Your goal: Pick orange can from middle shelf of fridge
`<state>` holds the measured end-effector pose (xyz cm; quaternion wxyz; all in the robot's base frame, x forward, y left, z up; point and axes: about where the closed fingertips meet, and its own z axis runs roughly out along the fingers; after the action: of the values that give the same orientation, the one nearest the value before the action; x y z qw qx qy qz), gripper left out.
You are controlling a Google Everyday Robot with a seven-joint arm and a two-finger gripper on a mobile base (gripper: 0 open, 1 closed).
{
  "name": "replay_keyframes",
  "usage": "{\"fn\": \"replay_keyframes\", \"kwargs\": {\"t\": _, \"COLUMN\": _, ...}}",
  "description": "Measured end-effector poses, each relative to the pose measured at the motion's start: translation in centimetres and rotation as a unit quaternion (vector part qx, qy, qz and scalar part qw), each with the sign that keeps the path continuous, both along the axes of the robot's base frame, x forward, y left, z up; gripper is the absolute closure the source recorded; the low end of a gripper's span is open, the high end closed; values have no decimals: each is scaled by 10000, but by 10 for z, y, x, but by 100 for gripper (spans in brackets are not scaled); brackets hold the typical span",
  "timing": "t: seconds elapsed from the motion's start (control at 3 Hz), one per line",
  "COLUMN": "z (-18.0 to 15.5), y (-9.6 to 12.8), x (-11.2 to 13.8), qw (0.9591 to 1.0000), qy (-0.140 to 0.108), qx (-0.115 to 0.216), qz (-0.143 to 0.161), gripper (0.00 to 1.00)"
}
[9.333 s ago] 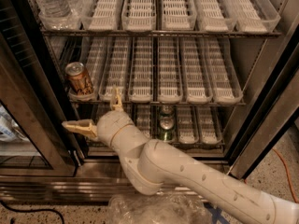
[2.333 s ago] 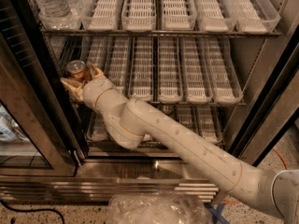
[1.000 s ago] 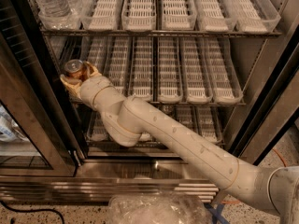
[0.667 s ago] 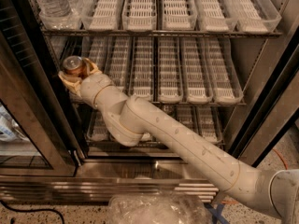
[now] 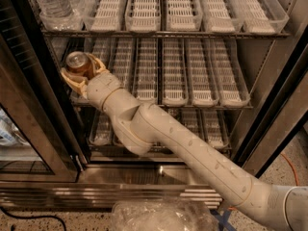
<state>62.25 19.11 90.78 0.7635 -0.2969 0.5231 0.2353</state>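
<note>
In the camera view, the pincer (image 5: 81,70) sits at the far left of the middle shelf (image 5: 202,76), just at its front edge, with the pale arm (image 5: 183,148) running back from it down and to the right, out of the fridge (image 5: 144,177). The pincer is clamped on the orange can (image 5: 78,62): one tan finger (image 5: 70,81) presses the can's lower left side and the other wraps its upper right side. The can's silver top faces up, its coppery body showing between the fingers. Whether the can's base touches the rack I cannot tell, since the pincer hides it.

To the right of the pincer, the shelf's ribbed white lane trays run side by side toward the back. Above the pincer, on the top shelf (image 5: 159,32), clear water bottles (image 5: 53,4) stand in the leftmost tray. Below and to the right of the pincer, a lower rack (image 5: 207,129) carries more trays. To the left of the pincer stands the dark-framed glass door (image 5: 29,124). Well below, at the bottom edge, lies crumpled clear plastic (image 5: 163,215).
</note>
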Motion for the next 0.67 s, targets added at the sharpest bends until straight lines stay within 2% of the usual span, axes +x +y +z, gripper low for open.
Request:
{"fn": "replay_keyframes", "kwargs": {"t": 0.33, "z": 11, "y": -14, "x": -16, "qw": 9998, "qy": -163, "qx": 43, "qz": 89, "gripper": 100}}
{"fn": "replay_keyframes", "kwargs": {"t": 0.67, "z": 14, "y": -36, "x": -31, "qw": 9994, "qy": -197, "qx": -92, "qz": 265, "gripper": 100}}
